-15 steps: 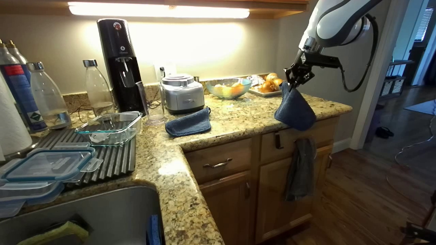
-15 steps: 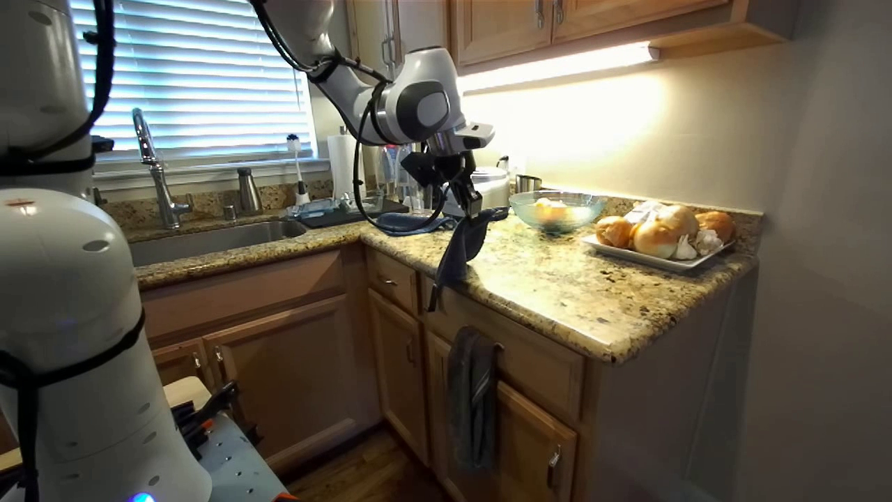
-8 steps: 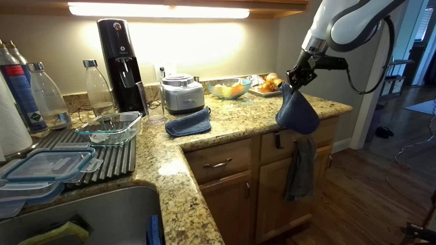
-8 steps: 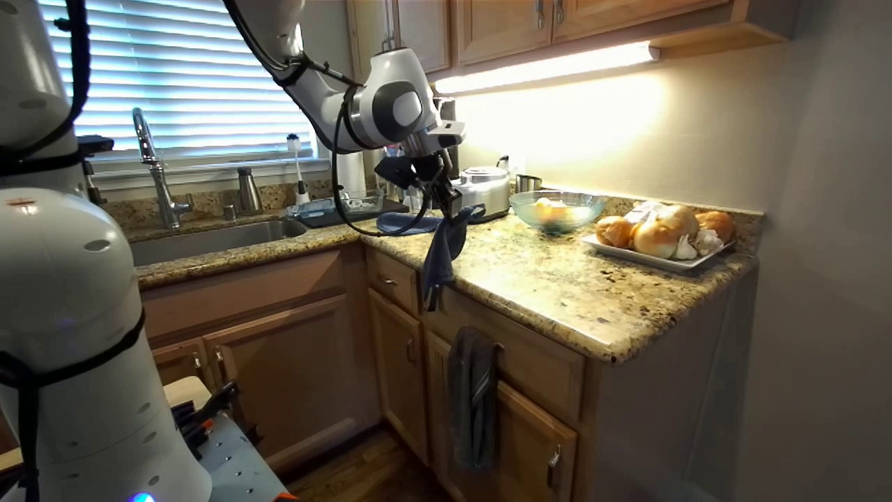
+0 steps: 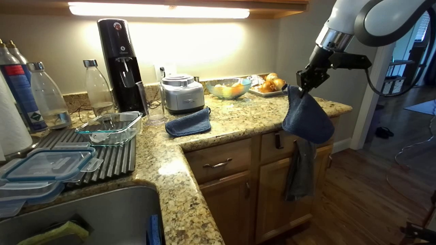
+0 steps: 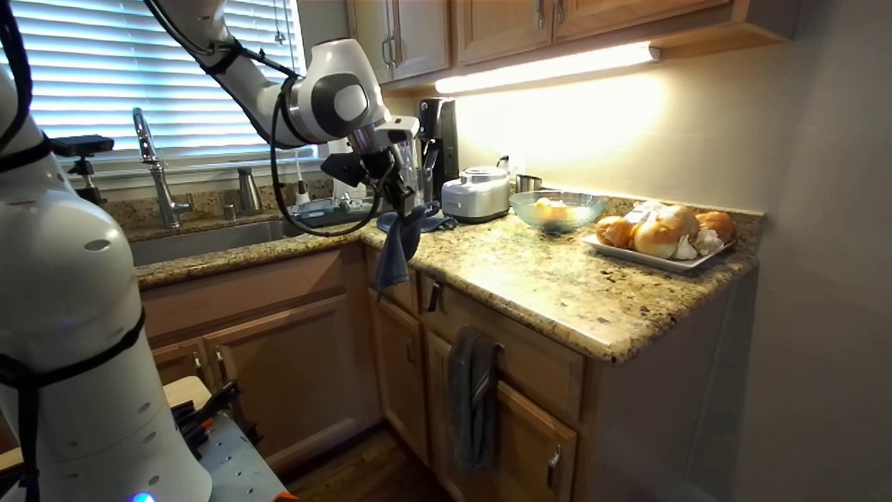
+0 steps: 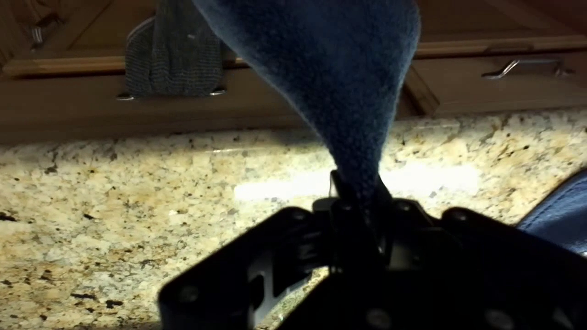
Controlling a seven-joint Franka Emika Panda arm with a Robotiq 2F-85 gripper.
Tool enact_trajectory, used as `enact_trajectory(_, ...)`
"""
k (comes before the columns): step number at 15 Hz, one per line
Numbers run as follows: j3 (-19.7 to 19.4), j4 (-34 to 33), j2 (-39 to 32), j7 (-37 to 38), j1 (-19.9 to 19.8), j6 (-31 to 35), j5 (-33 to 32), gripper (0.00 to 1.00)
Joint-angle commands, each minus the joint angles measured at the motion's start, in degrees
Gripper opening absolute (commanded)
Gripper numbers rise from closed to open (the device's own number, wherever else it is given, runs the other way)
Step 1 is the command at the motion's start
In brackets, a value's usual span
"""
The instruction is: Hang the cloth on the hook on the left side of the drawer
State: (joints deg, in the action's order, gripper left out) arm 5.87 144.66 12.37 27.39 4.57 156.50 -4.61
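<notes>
Since a sec ago the end effector (image 7: 359,191) and cloth (image 5: 308,119) have swung out from the table (image 6: 550,286), leaving the hook (image 6: 433,296) fully visible in an exterior view; prob. gives us room to line up. We're pinching the cloth by its narrow top, midair near the table edge, not hooked yet. Long axis approx. vert., wide free end pointing down.
</notes>
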Motion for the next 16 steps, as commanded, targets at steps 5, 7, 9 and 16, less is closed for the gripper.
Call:
enact_trajectory(5, 2.27, 9.06, -0.63, -7.35, 1.3, 11.56, 8.85, 0.03)
enact_trajectory(7, 2.47, 10.69, -3.08, -7.99, 1.13, 16.62, 8.9, 0.03)
enact_trajectory(9, 2.46, 12.04, -6.19, -6.2, 0.46, 21.92, 6.65, 0.03)
enact_trajectory(16, 2.33, 11.93, -12.47, -6.2, 1.02, 26.85, 7.29, 0.1)
